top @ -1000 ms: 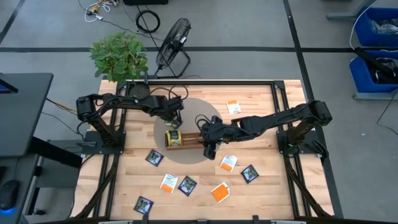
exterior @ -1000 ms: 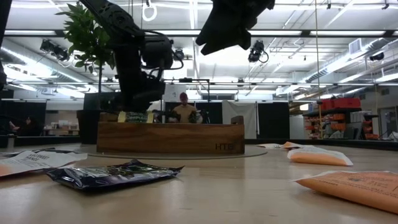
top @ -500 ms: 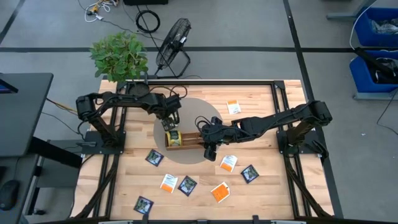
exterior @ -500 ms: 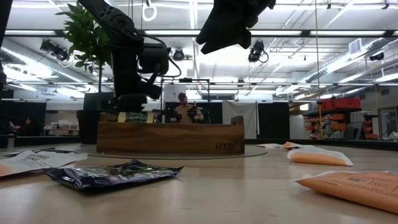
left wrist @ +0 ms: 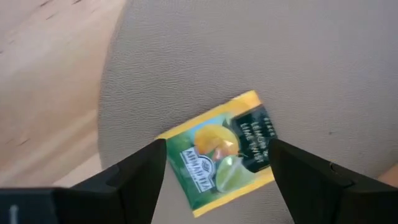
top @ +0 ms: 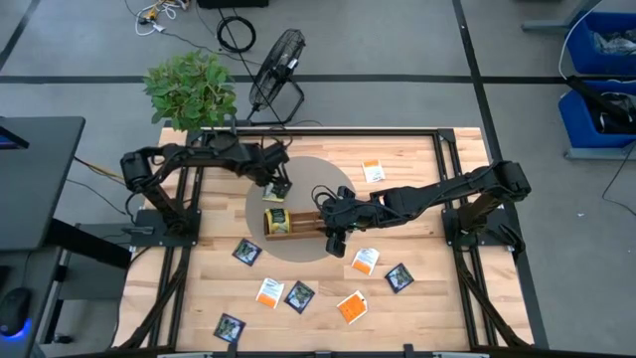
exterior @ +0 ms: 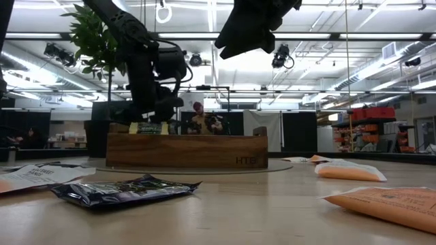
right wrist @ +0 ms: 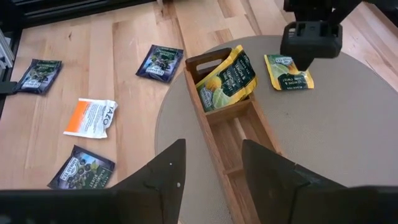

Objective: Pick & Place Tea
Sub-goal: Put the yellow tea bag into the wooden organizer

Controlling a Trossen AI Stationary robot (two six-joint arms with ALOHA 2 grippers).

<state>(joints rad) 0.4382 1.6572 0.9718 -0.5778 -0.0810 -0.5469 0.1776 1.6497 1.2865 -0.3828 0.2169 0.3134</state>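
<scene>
Hovering our open, empty left gripper [top: 281, 186] above a yellow-green sachet [left wrist: 224, 151] just beside the wooden tray [right wrist: 233, 134], we judge regrasping next.

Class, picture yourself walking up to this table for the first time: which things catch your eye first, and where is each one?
First the long wooden tray on the round grey mat at the table's middle, with yellow-green tea sachets standing in its end compartment. Beside that end, another yellow-green sachet lies flat on the mat under the left gripper, whose jaws are open. Navy and orange sachets lie scattered over the near wooden tabletop, and the right gripper hovers over the tray's other end.
</scene>
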